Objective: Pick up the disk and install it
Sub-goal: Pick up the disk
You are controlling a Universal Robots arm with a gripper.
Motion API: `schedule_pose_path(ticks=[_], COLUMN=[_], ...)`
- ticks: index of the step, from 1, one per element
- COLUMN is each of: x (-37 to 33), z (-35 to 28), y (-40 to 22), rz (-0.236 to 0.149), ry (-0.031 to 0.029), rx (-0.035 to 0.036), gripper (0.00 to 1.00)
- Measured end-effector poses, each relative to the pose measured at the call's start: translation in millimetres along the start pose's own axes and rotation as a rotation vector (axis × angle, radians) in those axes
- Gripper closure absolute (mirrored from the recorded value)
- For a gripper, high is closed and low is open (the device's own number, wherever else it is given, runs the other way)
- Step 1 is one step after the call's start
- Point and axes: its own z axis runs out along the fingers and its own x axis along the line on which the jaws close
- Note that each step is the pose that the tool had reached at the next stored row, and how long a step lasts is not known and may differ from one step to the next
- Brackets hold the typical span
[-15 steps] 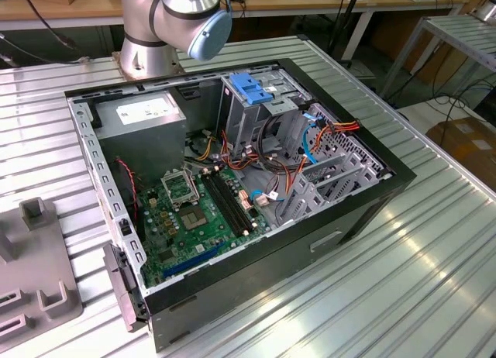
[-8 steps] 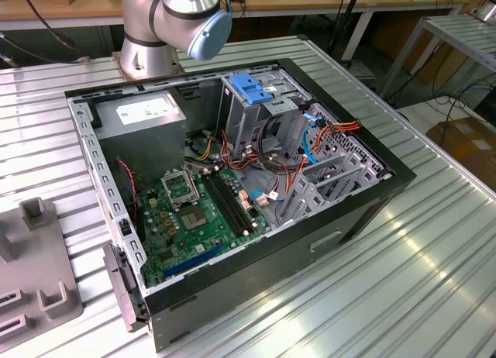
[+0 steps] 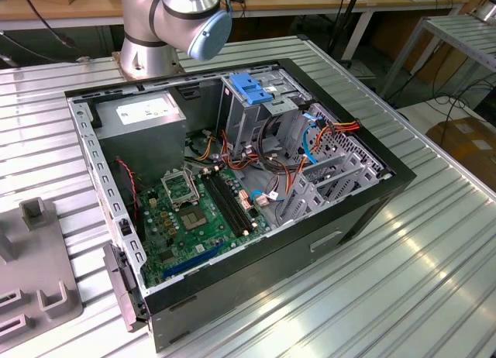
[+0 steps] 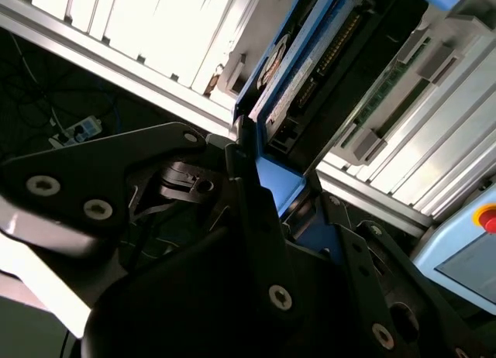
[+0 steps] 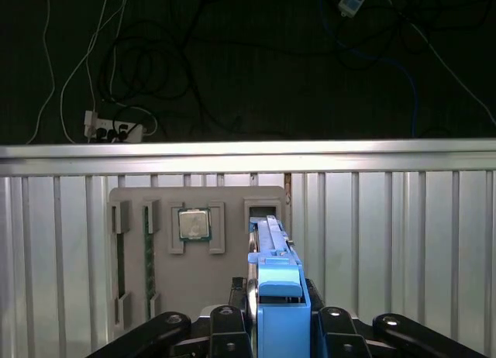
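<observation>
Right now the gripper is clamped on the disk, its dark fingers pressing on either side of the light-blue bracket, so the drive stands edge-on between them in both wrist views. In the first wrist view the disk hangs over the grey fixture tray that lies on the slatted metal desk, next to a processor chip seated in its own pocket. Whether the far end of the disk has cleared the tray's slot cannot be told. The open computer case sits close beside the tray in the exterior view, with the drive cage and its blue handle toward the back and a tangle of orange and red cables just beside it. The main risk, as I judge it, lies in the grip itself: the hold appears to fall on plastic rather than metal, so the bracket could flex and let the drive tilt or slide. If the far end is in the slot, a skewed pull could jam it. At the case, the loose cables could snag the disk, and a tilted drive might bind against the cage walls.
</observation>
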Motion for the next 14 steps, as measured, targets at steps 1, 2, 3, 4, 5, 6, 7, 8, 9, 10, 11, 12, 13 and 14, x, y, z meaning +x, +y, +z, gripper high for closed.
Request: schedule_pose_path(ticks=[1, 2, 3, 4, 5, 6, 7, 8, 9, 10, 11, 12, 13, 14], x=[0.0, 0.0, 0.0, 0.1, 0.1, 0.1, 0.1, 0.1, 0.1, 0.1, 0.2, 0.2, 0.2, 0.2], z=[-0.5, -1.3, -2.4, -3.3, -5.1, -6.3, -6.8, -7.7, -8.7, -9.3, -10.1, -10.8, -11.4, -12.0], y=[0.0, 0.0, 0.0, 0.0, 0.0, 0.0, 0.0, 0.0, 0.0, 0.0, 0.0, 0.0, 0.0, 0.0], rz=[0.000, 0.000, 0.000, 0.000, 0.000, 0.000, 0.000, 0.000, 0.000, 0.000, 0.000, 0.000, 0.000, 0.000], ry=[0.0000, 0.0000, 0.0000, 0.0001, -0.0001, 0.0000, 0.0000, 0.0000, 0.0000, 0.0000, 0.0000, 0.0000, 0.0000, 0.0000], rx=[0.0000, 0.0001, 0.0000, 0.0000, 0.0001, 0.0000, 0.0001, 0.0000, 0.0000, 0.0001, 0.0000, 0.0000, 0.0001, 0.0001], gripper=[0.63, 0.63, 0.63, 0.63, 0.63, 0.63, 0.63, 0.63, 0.63, 0.63, 0.63, 0.63, 0.63, 0.63])
